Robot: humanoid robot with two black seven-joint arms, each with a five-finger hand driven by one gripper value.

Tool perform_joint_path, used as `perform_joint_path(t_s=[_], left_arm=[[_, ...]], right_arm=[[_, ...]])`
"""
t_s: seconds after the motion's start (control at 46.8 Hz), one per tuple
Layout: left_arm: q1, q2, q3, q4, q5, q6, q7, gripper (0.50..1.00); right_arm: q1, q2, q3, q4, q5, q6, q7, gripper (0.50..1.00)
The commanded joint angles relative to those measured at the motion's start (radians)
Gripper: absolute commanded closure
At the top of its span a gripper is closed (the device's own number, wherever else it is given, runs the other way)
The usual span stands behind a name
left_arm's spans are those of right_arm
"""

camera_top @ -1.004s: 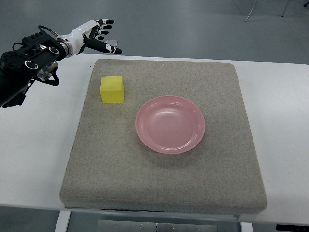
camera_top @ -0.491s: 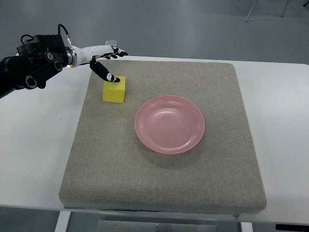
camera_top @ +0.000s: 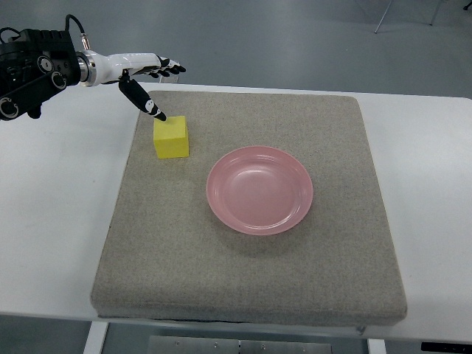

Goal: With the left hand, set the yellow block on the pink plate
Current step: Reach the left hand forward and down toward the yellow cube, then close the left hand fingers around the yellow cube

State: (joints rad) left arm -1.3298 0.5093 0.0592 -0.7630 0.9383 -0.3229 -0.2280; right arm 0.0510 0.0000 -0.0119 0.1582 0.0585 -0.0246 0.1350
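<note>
Yellow block (camera_top: pixel 171 137) resting on grey mat (camera_top: pixel 251 280) near its far left corner, pink plate (camera_top: pixel 259 189) apart toward the mat's middle, left hand (camera_top: pixel 146 79) above the far edge, fingers spread, thumb tip at the block's top corner, white tabletop (camera_top: pixel 51 221) beneath.

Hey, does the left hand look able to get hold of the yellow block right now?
Probably yes. The left hand is open just behind the yellow block, thumb tip at its top corner, and nothing stands between them; the pink plate lies apart.
</note>
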Motion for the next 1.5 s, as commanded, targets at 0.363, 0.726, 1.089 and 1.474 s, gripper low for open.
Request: perform_joint_path(t_s=[0.363, 0.726, 1.089, 1.474], left_arm=[[0.018, 0.051, -0.001, -0.093, 0.143, 0.008, -0.008, 0.525], [0.046, 0.040, -0.001, -0.093, 0.148, 0.008, -0.011, 0.516], [0.075, 0.017, -0.001, -0.082, 0.151, 0.022, -0.013, 0.606], [0.077, 0.014, -0.001, -0.079, 0.165, 0.036, -0.022, 0.842]], right_arm=[[0.000, 0.000, 0.000, 0.000, 0.001, 0.000, 0.000, 0.576], [0.001, 0.000, 0.000, 0.000, 0.001, 0.000, 0.000, 0.576], [0.001, 0.000, 0.000, 0.001, 0.001, 0.000, 0.000, 0.576], [0.000, 0.000, 0.000, 0.000, 0.001, 0.000, 0.000, 0.576]])
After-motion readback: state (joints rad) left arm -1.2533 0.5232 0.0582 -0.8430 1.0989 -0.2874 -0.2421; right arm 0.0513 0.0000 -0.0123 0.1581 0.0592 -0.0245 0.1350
